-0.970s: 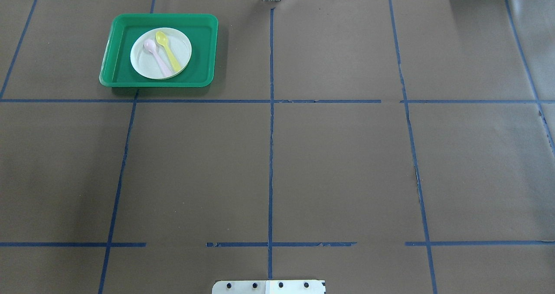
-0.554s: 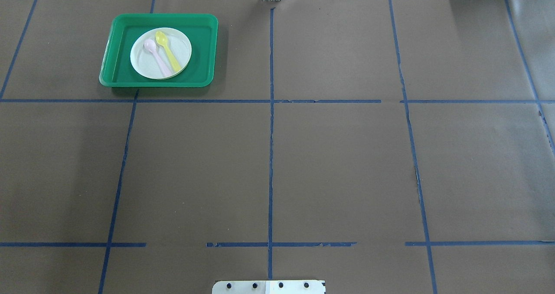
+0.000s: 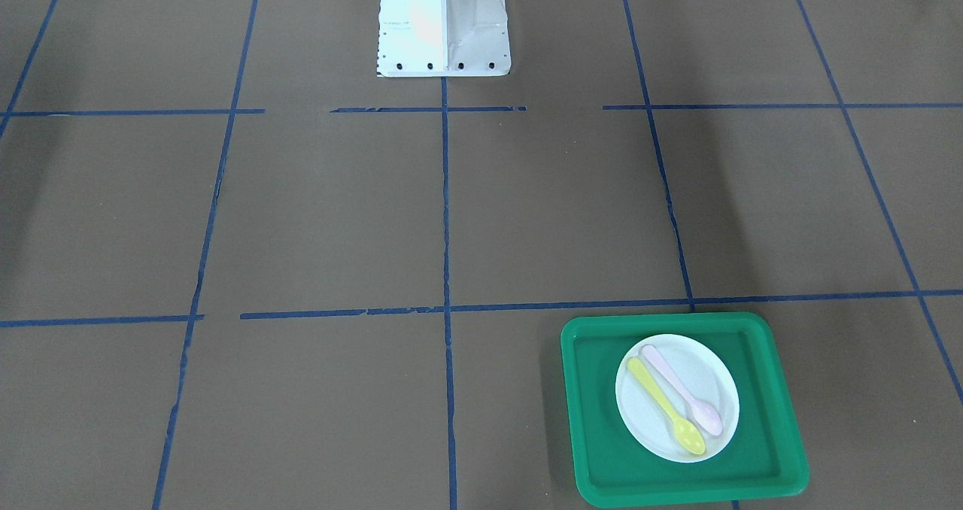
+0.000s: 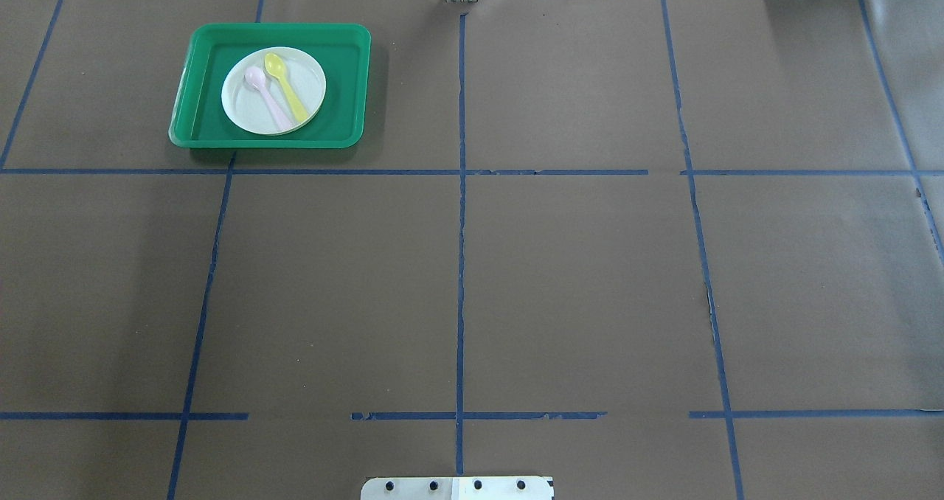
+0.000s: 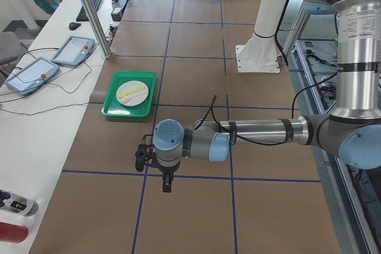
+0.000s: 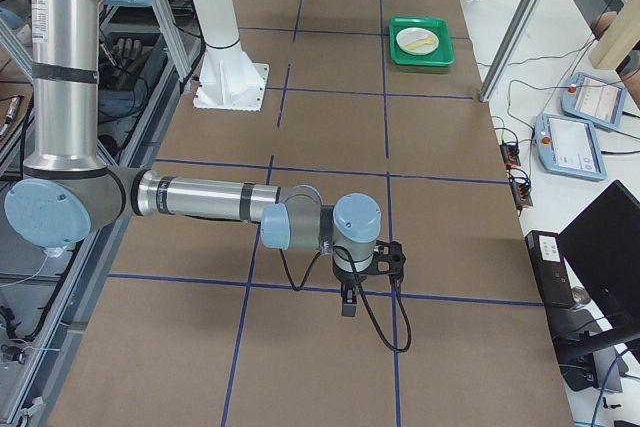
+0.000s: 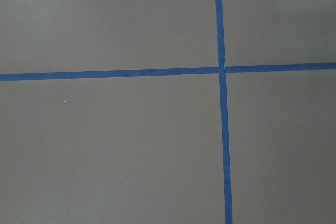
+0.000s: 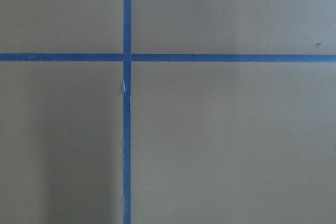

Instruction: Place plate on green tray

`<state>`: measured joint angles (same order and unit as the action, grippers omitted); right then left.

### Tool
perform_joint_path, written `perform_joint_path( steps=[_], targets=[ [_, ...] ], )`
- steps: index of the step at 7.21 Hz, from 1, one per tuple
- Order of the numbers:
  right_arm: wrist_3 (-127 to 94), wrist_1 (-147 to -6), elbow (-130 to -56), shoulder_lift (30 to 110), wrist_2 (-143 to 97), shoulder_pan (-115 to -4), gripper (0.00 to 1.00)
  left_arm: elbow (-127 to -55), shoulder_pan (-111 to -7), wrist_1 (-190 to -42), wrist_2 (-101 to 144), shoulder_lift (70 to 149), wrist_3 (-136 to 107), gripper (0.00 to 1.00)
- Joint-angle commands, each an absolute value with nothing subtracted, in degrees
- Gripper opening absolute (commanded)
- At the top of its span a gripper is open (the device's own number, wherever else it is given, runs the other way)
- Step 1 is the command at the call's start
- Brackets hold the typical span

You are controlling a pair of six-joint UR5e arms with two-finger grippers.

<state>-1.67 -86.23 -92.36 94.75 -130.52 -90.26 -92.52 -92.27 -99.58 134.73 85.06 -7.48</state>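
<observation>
Shows no change from a second ago, plate (image 4: 310,80) lying inside green tray (image 4: 346,80), seemingly done; cannot tell left tool (image 5: 141,154) or right tool (image 6: 392,259) clenched or released.

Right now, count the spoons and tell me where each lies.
2. The yellow spoon and the pink spoon lie side by side on the plate, inside the green tray; none looks hidden.

Glossy plastic green tray (image 4: 346,87); smooth plastic plate (image 4: 240,107); matt paper table cover (image 4: 575,286).
</observation>
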Motion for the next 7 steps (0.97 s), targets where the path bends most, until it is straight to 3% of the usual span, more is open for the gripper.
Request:
perform_joint_path(
  steps=[1, 7],
  targets=[
    [-1.7, -86.3, -92.4, 94.7, -130.5, -90.3, 1.0, -92.7, -91.2, -100.0, 134.6, 85.2, -9.0, 1.0],
    [-1.7, -86.3, -92.4, 94.7, -130.5, -90.3, 1.0, -92.3, -88.1, -101.8, 134.9, 84.8, -9.1, 1.0]
  ],
)
